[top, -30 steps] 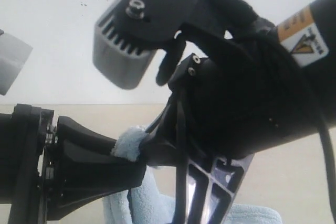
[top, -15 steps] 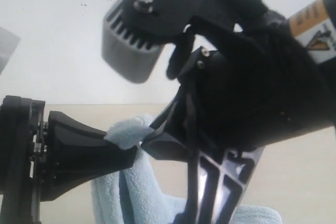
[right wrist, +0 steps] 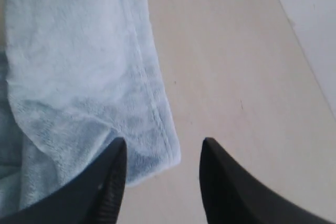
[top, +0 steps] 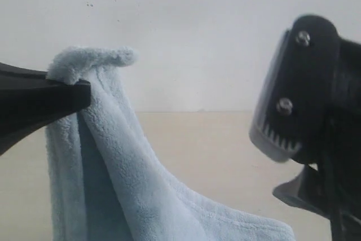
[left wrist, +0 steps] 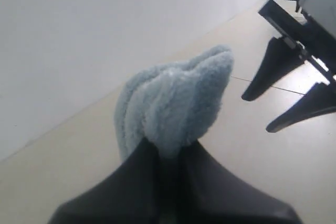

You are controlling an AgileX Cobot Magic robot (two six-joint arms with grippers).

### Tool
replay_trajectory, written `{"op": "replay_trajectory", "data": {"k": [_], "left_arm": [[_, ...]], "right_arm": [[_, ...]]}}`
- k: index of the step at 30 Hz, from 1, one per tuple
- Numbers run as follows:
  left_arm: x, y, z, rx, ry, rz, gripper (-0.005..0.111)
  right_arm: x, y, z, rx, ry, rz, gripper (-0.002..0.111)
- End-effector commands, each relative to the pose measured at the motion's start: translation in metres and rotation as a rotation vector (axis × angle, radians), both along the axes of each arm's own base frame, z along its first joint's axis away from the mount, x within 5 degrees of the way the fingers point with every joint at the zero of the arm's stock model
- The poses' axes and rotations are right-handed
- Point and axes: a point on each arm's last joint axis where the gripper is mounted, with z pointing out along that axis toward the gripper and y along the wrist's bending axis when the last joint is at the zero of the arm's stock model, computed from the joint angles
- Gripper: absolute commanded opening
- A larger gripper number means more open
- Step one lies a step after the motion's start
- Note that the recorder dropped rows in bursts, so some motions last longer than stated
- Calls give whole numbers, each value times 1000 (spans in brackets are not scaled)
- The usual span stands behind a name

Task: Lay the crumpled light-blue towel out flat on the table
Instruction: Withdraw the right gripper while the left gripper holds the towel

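The pale-blue fluffy towel (top: 107, 156) hangs from my left gripper (top: 79, 91), which is shut on a bunched top fold; the rest drapes down to the beige table (top: 214, 150). In the left wrist view the towel (left wrist: 178, 98) bulges out past my left gripper (left wrist: 169, 150). My right gripper (right wrist: 163, 145) is open well above the table, its fingers pointing toward a hemmed corner of the towel (right wrist: 84, 66) that lies flat. The right gripper's fingers (left wrist: 283, 72) also show in the left wrist view. No label is visible.
A white speckled wall (top: 197, 38) stands behind the table. The right arm's dark body (top: 310, 117) fills the right side of the exterior view. Bare table (right wrist: 236, 77) stretches beside the towel's hem.
My left gripper has lifted the towel's fold much higher and moved left. The right arm, which blocked most of the exterior view, has swung away to the right.
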Motion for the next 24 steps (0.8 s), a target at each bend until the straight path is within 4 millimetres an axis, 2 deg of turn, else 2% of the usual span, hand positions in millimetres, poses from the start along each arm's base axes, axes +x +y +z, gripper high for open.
{"op": "replay_trajectory", "data": {"k": [1,5,12,17,21,24], "left_arm": [[-4,13,2,-36,-30,100,4],[-9,23,7,-64,-72,158,4],[-22,42,22,-172,-115,252,4],[-17,44,8,-202,-35,307,4],[-16,46,-7,-196,6,341,4],[-19,48,-7,-204,-3,337,4]], "right_arm": [[1,-14,-29,-35,-46,-83,43],[3,-14,-46,-23,-75,-86,43],[23,-29,-55,52,-97,-229,43],[45,-35,-61,193,-41,-324,43],[65,-36,-81,188,78,-369,43],[76,-30,-103,159,190,-358,43]]}}
